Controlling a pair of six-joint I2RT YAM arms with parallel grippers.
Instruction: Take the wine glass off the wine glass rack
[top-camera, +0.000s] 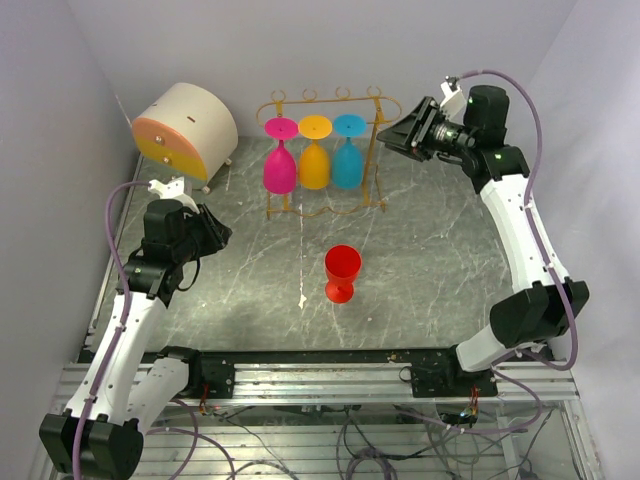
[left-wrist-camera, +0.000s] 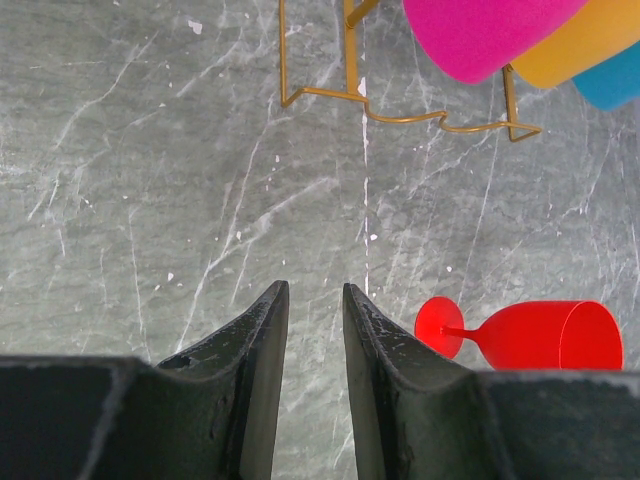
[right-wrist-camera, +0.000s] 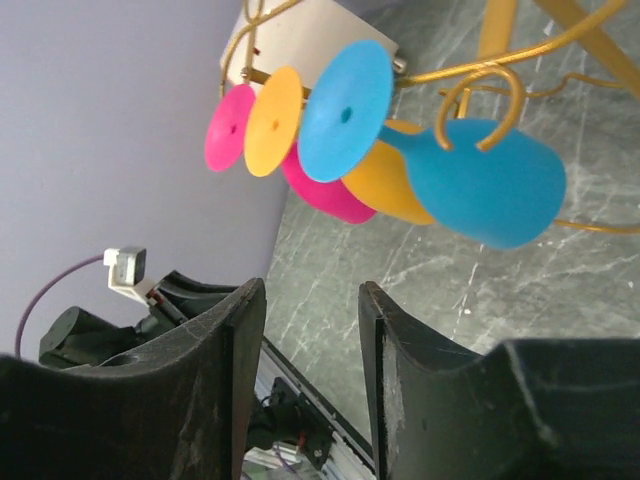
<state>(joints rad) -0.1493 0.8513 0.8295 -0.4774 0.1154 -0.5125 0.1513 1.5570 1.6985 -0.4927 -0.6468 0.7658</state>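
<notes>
now | blue wine glass (top-camera: 347, 162) hangs bowl-down, stem vertical, on rack (top-camera: 379, 150) | left tool (left-wrist-camera: 315, 290) apart | right tool (right-wrist-camera: 310, 286) apart

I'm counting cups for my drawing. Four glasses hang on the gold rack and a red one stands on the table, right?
Not quite: three glasses hang on the gold rack, a pink one, an orange one and a blue one. The red one does stand on the table. The top view shows it.
</notes>
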